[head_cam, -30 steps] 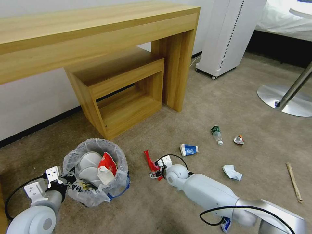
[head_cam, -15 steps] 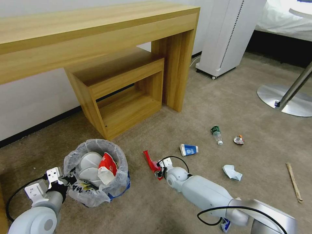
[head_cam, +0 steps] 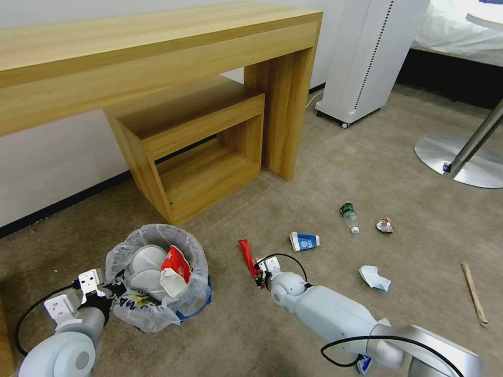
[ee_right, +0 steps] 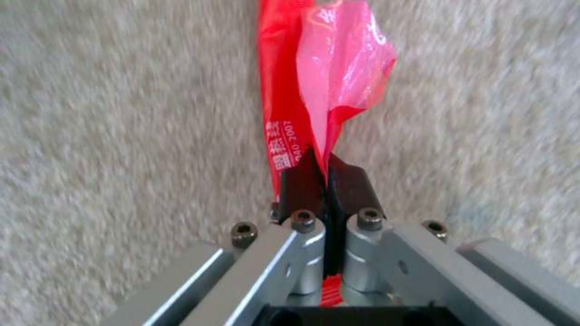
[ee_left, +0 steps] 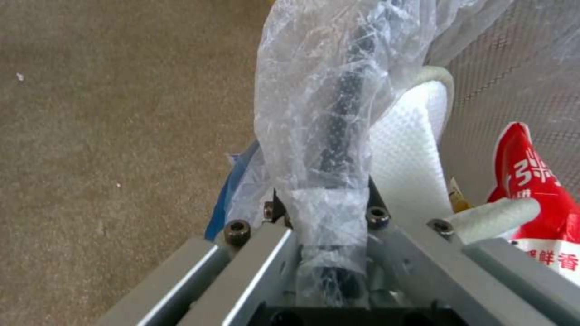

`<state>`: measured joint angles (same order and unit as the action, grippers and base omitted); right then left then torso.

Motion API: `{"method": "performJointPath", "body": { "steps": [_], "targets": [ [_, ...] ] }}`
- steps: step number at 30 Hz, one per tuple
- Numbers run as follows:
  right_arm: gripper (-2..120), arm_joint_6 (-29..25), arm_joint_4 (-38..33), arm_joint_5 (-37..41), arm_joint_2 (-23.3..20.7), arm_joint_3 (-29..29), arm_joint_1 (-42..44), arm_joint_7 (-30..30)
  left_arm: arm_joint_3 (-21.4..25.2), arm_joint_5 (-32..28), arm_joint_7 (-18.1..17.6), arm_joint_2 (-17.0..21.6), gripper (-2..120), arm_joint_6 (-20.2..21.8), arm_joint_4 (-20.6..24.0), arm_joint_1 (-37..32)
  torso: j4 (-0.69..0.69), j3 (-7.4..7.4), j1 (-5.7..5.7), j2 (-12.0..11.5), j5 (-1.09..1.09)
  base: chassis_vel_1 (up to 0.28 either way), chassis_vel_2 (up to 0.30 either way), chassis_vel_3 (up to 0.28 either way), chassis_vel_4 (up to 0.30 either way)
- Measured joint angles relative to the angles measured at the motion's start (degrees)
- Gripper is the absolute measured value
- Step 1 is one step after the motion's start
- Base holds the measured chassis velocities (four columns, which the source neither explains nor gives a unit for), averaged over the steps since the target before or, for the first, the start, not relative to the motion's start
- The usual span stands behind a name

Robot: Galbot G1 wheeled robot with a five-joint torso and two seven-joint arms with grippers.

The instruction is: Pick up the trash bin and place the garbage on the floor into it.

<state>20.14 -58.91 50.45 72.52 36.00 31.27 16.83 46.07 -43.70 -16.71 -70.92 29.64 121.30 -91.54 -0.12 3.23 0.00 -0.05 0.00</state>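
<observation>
The right gripper (ee_right: 327, 181) is pinching the red wrapper (ee_right: 314, 86) between its dark fingers (ee_right: 302, 181), which are pressed together on the wrapper's lower end; the rest of the wrapper is standing up from the fingers over the carpet (head_cam: 293, 173). In the head view this gripper (head_cam: 259, 273) is sitting low near the middle of the floor, with the wrapper (head_cam: 246, 253) rising from it on the far side.

The left gripper (ee_left: 326, 213) is clamping the rim of the trash bin (head_cam: 157, 277), its fingers closed on the rim and the crinkly plastic liner (ee_left: 314, 104) wrapped over it. In the head view the left gripper (head_cam: 107, 293) is gripping the bin's near-left edge.

Inside the bin, white slippers (head_cam: 146, 264) are lying against the left side and a crushed red-and-white cup (head_cam: 173, 272) is leaning at the right.

On the carpet to the right, a blue-white carton (head_cam: 304, 241), a green-label bottle (head_cam: 349, 215), a small crumpled wrapper (head_cam: 385, 225), crumpled paper (head_cam: 374, 277) and a wooden stick (head_cam: 474, 299) are lying well apart from each other. A wooden bench (head_cam: 157, 57) is standing at the far left.

Compared with half a second ago, the red wrapper is standing more upright, and the right gripper has shifted slightly right; the bin has barely moved.
</observation>
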Motion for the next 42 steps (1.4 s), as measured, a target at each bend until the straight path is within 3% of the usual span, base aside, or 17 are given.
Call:
{"method": "performJointPath", "body": {
  "steps": [4, 7, 8, 11, 12, 15, 21, 24, 29, 32, 33, 36, 42],
  "targets": [
    [0, -3.4, -3.9, -0.3, -2.4, -1.8, 0.8, -1.3, 0.1, -0.1, 0.0, 0.4, 1, 0.0, -0.2, 0.1, 0.01, 0.0, 0.0, 0.0, 0.01, 0.0, 0.0, 0.0, 0.0],
    [0, -8.1, -15.9, 3.2, -10.2, -6.0, 2.4, -3.0, 0.3, -0.4, -0.2, 1.0, 1, 0.0, -0.2, 0.2, -0.01, 0.0, 0.0, 0.0, -0.01, 0.0, 0.0, 0.0, 0.0],
    [0, -8.1, -15.9, 3.2, -10.2, -6.0, 2.4, -3.0, 0.3, -0.4, -0.2, 1.0, 1, 0.0, -0.2, 0.2, -0.01, 0.0, 0.0, 0.0, -0.01, 0.0, 0.0, 0.0, 0.0],
    [0, -12.4, -24.9, 3.7, -15.6, -10.0, 3.8, -6.1, 0.3, -0.6, -0.3, 1.4, 1, 0.1, -0.1, 0.3, -0.02, 0.0, 0.0, 0.0, -0.02, 0.0, 0.0, 0.0, 0.0],
    [0, -12.4, -24.9, 3.7, -15.6, -10.0, 3.8, -6.1, 0.3, -0.6, -0.3, 1.4, 1, 0.1, -0.1, 0.3, -0.02, 0.0, 0.0, 0.0, -0.02, 0.0, 0.0, 0.0, 0.0],
    [0, -18.1, -35.9, 2.6, -19.8, -14.3, 4.8, -11.6, 0.3, -0.7, -0.4, 1.6, 1, 0.3, 0.4, 0.2, -0.01, -0.01, 0.0, 0.0, 0.0, 0.0, 0.0, 0.0, 0.0],
    [0, -24.1, -45.6, 3.5, -22.9, -14.9, 3.3, -18.9, 0.2, -0.7, -0.5, 1.6, 1, 0.5, 1.4, -0.1, 0.0, 0.0, 0.0, 0.0, 0.0, 0.0, 0.0, 0.0, 0.0],
    [0, -27.3, -49.2, 5.4, -23.9, -11.2, -0.2, -23.7, 0.3, -0.9, -0.8, 1.6, 1, 0.8, 2.4, -0.2, -0.01, 0.0, 0.0, 0.0, 0.0, 0.0, 0.0, 0.0, 0.0],
    [0, -28.5, -50.2, 6.6, -23.9, -5.3, -4.8, -26.2, 0.4, -1.1, -1.0, 1.5, 1, 1.1, 3.3, -0.4, 0.0, 0.0, 0.0, 0.0, 0.0, 0.0, 0.0, 0.0, 0.0],
    [0, -29.0, -48.1, 6.9, -22.0, 3.9, -12.5, -26.6, 0.5, -1.4, -1.3, 1.3, 1, 1.3, 4.4, -0.4, 0.0, 0.0, 0.0, 0.0, 0.0, 0.0, 0.0, 0.0, 0.0],
    [0, -29.0, -48.1, 6.9, -22.0, 3.9, -12.5, -26.6, 0.5, -1.4, -1.3, 1.3, 1, 1.3, 4.4, -0.4, 0.0, 0.0, 0.0, 0.0, 0.0, 0.0, 0.0, 0.0, 0.0],
    [0, -29.3, -44.8, 6.5, -19.6, 11.1, -17.7, -26.5, 0.7, -1.6, -1.3, 1.1, 1, 1.4, 5.1, -0.5, 0.01, 0.0, 0.0, 0.0, -0.01, 0.0, 0.0, 0.0, 0.0],
    [0, -29.7, -39.4, 5.2, -15.8, 18.1, -20.9, -26.2, 1.2, -1.8, -1.3, 1.0, 1, 1.3, 5.2, -0.7, 0.01, 0.01, 0.0, 0.0, -0.01, 0.0, 0.0, 0.0, 0.0]
  ]
}}
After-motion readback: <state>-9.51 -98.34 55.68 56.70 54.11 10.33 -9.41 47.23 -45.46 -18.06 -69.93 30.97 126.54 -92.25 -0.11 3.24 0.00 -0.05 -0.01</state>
